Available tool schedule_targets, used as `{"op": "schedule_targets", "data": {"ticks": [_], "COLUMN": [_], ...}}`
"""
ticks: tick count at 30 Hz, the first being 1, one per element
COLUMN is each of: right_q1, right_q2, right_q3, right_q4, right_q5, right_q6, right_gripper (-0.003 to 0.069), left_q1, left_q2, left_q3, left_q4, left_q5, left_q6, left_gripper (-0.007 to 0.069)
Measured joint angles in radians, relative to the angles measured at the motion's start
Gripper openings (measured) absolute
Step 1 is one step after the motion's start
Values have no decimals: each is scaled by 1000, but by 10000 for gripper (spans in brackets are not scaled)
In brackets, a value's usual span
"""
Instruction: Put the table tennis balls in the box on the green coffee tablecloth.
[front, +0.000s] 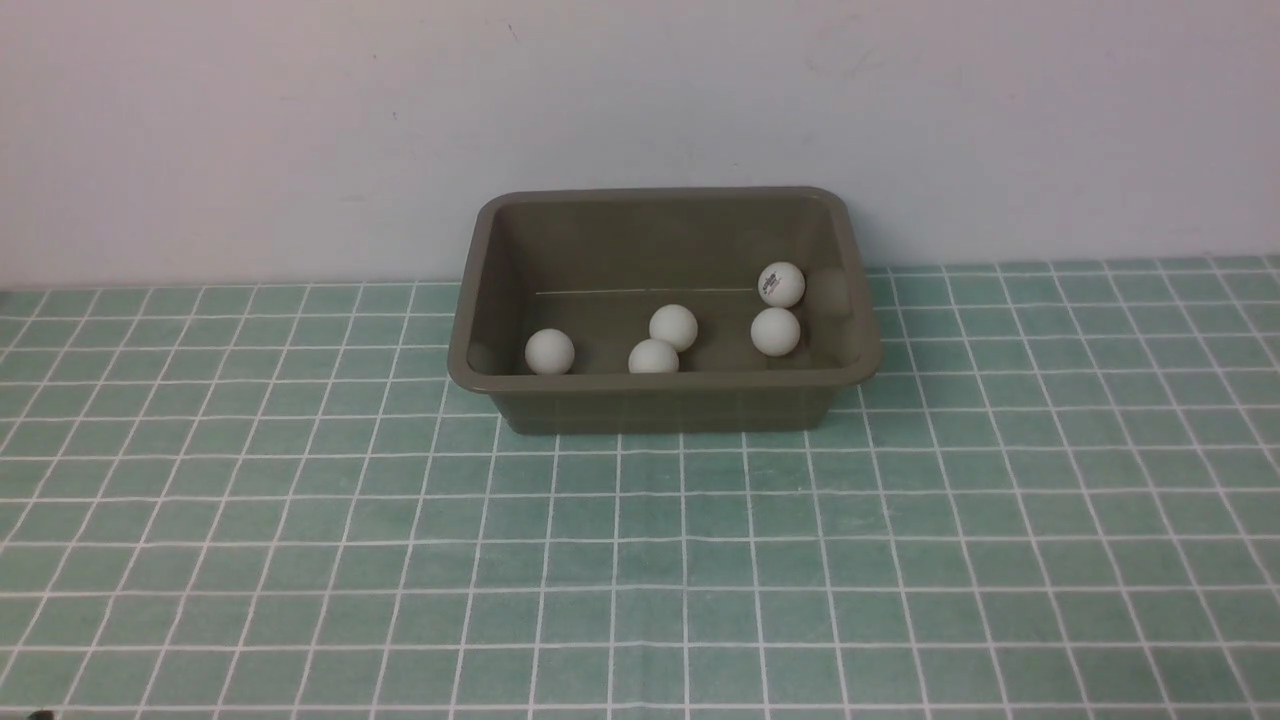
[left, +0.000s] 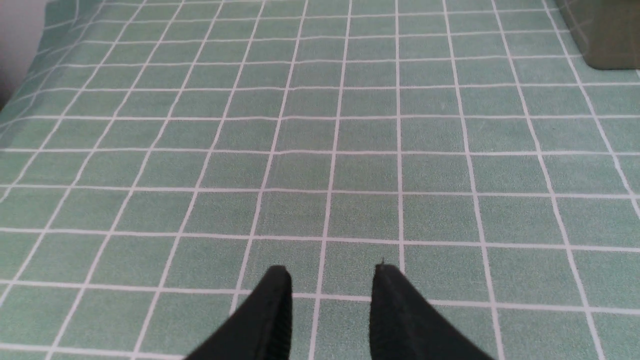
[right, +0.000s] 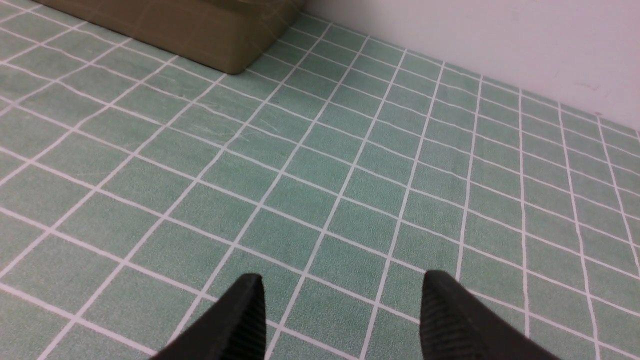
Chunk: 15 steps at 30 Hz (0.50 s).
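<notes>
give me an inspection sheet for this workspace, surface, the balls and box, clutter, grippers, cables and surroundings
Surface: green coffee tablecloth, flat, white grid lines.
Box: box at the far middle of the cloth, upright, near the wall.
Balls: five table tennis balls inside the box; the last shows a dark logo. None seen on the cloth.
Clutter: nothing seen.
Left gripper: over bare cloth, holding nothing, narrow gap between fingertips, partly open.
Right gripper: over bare cloth, open, empty.
Cables: nothing seen.
Surroundings: plain pale wall behind the table.
</notes>
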Motion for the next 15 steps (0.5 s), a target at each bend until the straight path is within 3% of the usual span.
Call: {"op": "schedule_targets", "data": {"ticks": [10, 15], "right_q1": [0, 0], "right_q2": [0, 0], "right_q3": [0, 0], "right_q4": [0, 0], "right_q5": [0, 0], "right_q6": [0, 0], "right_gripper": [388, 388], "left_q1": [0, 0], "left_q2": [-129, -167], "left_q3": [47, 47], "left_q4": [-22, -101], "left_q5": [6, 6], "left_q6": [-1, 84], "left_gripper": [205, 205]}}
